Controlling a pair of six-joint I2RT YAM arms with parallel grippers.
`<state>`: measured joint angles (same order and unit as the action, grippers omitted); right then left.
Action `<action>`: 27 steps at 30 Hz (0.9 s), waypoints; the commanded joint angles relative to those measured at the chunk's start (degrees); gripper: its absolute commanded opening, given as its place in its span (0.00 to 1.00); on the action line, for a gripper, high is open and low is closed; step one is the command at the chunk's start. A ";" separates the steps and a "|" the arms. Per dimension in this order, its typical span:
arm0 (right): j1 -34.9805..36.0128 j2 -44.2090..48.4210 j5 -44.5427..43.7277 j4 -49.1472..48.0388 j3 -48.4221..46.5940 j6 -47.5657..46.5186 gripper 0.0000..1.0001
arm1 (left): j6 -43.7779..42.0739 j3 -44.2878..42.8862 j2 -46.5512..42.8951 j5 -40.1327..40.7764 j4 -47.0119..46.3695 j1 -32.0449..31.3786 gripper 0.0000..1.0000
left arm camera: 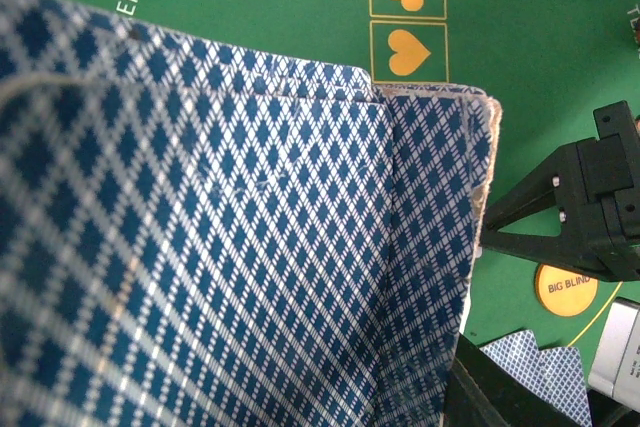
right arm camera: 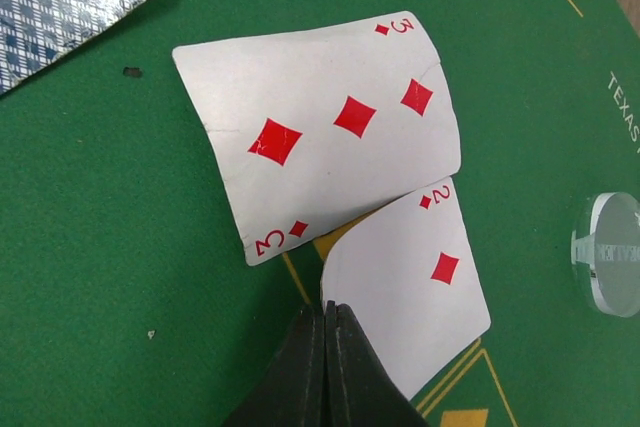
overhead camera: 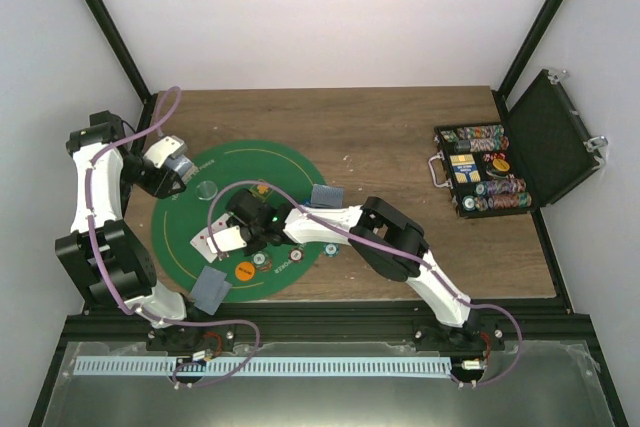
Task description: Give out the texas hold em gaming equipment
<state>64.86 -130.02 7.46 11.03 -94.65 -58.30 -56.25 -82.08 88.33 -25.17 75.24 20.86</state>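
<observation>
your right gripper, pressed together, is at the edge of the two of diamonds, one of two face-up cards toward the near-left corner of the table; the left gripper state i cannot tell.

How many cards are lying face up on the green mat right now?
2. The three of diamonds lies on the green mat; the two of diamonds touches its lower edge, at the tips of the shut right hand. Others may be hidden.
</observation>
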 commanded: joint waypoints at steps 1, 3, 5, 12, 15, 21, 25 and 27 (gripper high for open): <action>0.31 -0.50 0.89 -0.62 -1.67 -1.55 0.01 | -1.42 -1.48 0.24 -1.81 0.75 0.23 0.45; 0.35 -0.28 0.49 -0.94 -1.61 -1.34 0.04 | -1.44 -1.49 0.41 -2.05 0.78 0.22 0.45; 0.35 0.41 0.20 -1.43 -1.38 -0.85 0.09 | -1.42 -1.57 0.56 -2.29 0.72 0.23 0.45; 0.30 3.89 1.39 -4.52 -0.89 0.56 0.27 | -1.72 -2.69 1.25 -2.40 1.33 0.23 0.45; 0.27 6.04 2.43 -6.16 0.27 1.15 0.34 | -1.51 -3.08 1.73 -2.94 1.74 0.21 0.46; -0.12 10.80 6.15 -9.17 1.76 2.71 0.39 | -0.92 -4.15 2.24 -3.44 2.17 0.23 0.45; -0.55 14.51 10.49 -9.77 3.42 4.08 0.41 | -1.18 -4.23 1.62 -3.67 2.42 0.21 0.46; -1.21 16.93 13.42 -11.44 5.26 6.63 0.42 | -1.26 -4.27 1.34 -3.83 2.52 0.23 0.46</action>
<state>64.55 -118.37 14.26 2.83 -91.79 -55.55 -56.64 -84.90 90.26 -26.55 76.77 20.86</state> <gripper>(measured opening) 0.416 0.459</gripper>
